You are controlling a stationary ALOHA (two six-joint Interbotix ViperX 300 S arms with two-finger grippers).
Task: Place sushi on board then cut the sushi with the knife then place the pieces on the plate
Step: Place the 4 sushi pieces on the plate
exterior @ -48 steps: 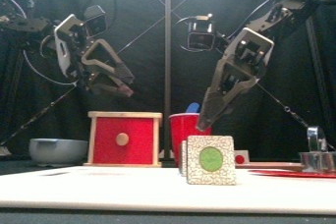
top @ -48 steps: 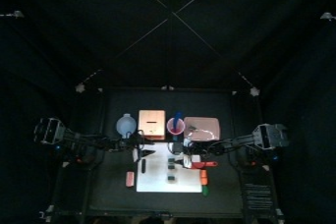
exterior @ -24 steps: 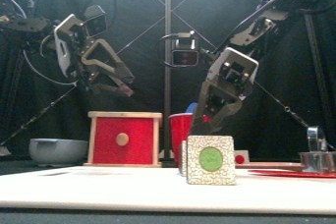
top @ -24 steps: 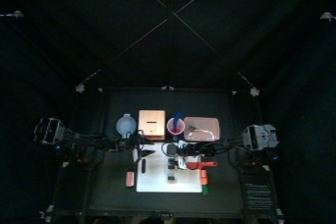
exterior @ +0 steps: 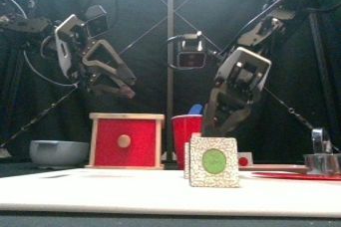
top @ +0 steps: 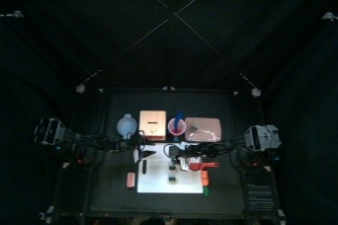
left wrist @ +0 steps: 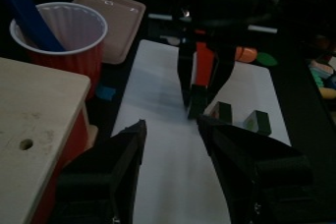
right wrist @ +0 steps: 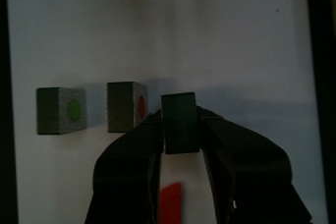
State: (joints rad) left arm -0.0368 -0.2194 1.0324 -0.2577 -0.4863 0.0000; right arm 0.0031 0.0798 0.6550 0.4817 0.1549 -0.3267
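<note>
While the R pincer (left wrist: 198,88) is clamped on a dark sushi piece, the red knife (left wrist: 203,65) lying on the white board (left wrist: 160,85), the L pincer (left wrist: 175,135) hangs w/ jaws wide apart, nothing btwn them, above the board just beside the wooden box (exterior: 127,141).

The sushi is on the board, in separate pieces. The green-centre piece (right wrist: 62,108) and red-centre piece (right wrist: 128,105) stand side by side w/ a slim gap. The 3rd dark block (right wrist: 179,115) is the one btwn the R jaw tips. In front view the green-centre piece stands upright.

Behind the board: blue-grey bowl (exterior: 59,152) far L, then the box, red cup (left wrist: 59,36) w/ blue knife (left wrist: 27,17) upright in it, pink tray (left wrist: 112,7) just past the cup. Metal cutter (exterior: 320,161) at the worktop's R edge.

Open room: bare white board under and ahead of the L pincer, and a wide bare stretch beyond the pieces on the R pincer's side.
</note>
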